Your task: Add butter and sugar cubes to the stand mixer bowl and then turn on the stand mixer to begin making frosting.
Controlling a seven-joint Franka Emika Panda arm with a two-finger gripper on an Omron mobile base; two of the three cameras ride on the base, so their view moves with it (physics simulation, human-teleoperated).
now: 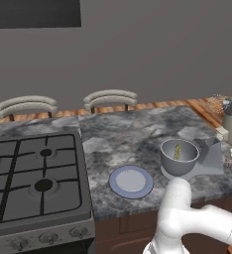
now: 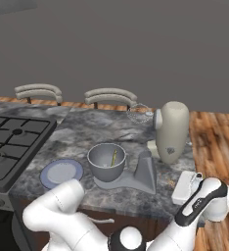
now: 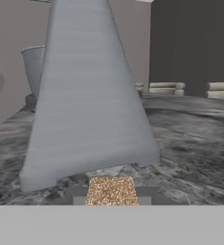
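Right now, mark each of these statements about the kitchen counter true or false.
1. The butter lies inside the stand mixer bowl. True.
2. The blue-rimmed plate carries a stack of sugar cubes. False: it is bare.
3. The bowl sits on the stand mixer base. True.
4. The gripper hangs above the stove. False: it is low on the counter by the mixer's grey column.
5. A speckled brown cube sits between the gripper's fingertips. True.
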